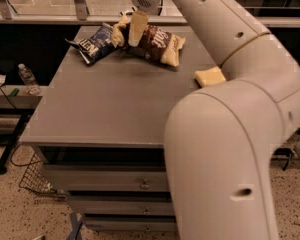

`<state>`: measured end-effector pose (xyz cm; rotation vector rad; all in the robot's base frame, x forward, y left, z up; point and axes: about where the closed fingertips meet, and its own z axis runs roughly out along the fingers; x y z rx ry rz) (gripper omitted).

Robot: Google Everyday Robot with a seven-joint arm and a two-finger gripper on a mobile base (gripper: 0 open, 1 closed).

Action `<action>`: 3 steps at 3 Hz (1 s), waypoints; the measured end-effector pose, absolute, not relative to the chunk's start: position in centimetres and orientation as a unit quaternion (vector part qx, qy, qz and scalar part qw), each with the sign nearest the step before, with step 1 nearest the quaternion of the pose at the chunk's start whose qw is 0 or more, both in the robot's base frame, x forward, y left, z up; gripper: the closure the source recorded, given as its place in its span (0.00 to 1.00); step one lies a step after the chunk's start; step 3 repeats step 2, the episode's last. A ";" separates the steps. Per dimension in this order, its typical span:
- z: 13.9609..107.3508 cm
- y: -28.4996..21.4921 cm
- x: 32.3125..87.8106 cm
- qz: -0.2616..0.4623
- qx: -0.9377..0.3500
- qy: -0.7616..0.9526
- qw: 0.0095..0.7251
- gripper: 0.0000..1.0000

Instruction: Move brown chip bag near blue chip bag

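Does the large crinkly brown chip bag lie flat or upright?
Flat: the brown chip bag sprawls across the grey table, gripper at its end.

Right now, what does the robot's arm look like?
The arm is thick, smooth and creamy white, built of rounded tube sections with small dark holes and a thin tan ring at one joint. Its gripper is pale cream too, at the far end of the table, by the brown chip bag.

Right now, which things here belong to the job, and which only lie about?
For the job: brown bag; blue bag; gripper, at the brown bag's left end, beside the blue bag.
Just lying about: yellow block; bottle; wire basket.
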<state>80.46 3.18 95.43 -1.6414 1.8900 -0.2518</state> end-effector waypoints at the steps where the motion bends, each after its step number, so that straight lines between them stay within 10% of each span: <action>1: 96.6 0.8 77.5 -0.064 -0.603 0.712 0.353 0.00; 3: 95.4 -0.7 77.2 -0.064 -0.598 0.718 0.351 0.00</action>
